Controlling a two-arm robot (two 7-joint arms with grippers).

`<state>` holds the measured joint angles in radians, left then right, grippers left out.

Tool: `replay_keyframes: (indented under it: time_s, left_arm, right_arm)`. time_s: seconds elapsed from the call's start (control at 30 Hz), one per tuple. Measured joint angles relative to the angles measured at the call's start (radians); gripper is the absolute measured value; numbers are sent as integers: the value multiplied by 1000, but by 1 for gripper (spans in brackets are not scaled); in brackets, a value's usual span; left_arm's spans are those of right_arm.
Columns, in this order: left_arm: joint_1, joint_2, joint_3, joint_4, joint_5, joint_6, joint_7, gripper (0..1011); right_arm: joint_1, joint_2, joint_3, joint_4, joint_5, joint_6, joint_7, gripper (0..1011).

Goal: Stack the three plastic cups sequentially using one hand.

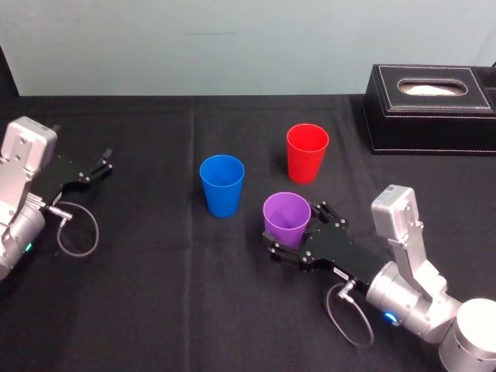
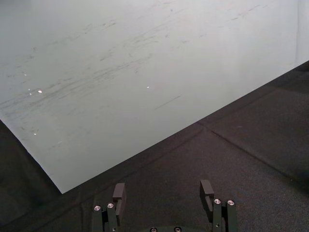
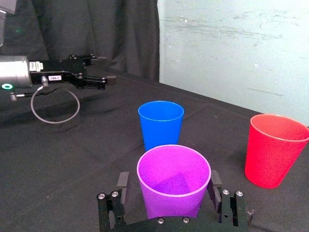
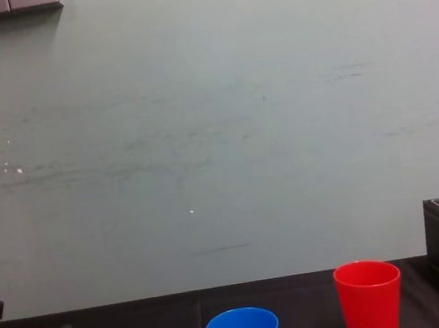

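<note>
Right wrist view: the right gripper (image 3: 169, 180) sits low over the black tablecloth (image 1: 155, 302), its 2 fingers (image 3: 123, 182) spread to either side of the purple cup (image 3: 174, 188). A sliver of gap shows at 1 finger, so the cup stands between them without being clamped. In the head view this arm reaches in from the near right, forearm low, gripper aimed forward and leftward. The purple cup stands upright on the cloth, mouth up, long axis vertical. Just beyond it to the left is the blue cup (image 3: 161, 124), farther off to the right the red cup (image 3: 274, 152), both upright and apart from one another. The left gripper (image 1: 103, 164) is parked at the far left, fingers apart and holding nothing. A black tissue box (image 1: 430, 108) sits at the back right
</note>
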<state>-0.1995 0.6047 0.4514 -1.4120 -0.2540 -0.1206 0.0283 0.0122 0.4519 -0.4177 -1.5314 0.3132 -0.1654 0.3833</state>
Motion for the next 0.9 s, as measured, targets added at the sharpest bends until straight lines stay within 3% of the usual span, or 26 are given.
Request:
replay_keyframes:
  time_s: [0.6, 0.9]
  left_arm:
    - [0, 0, 0, 0, 0, 0, 0, 1005]
    - [0, 0, 0, 0, 0, 0, 0, 1005]
  right_arm:
    - [24, -67, 25, 36, -44, 15, -4, 1002]
    - [22, -69, 26, 36, -49, 12, -4, 1003]
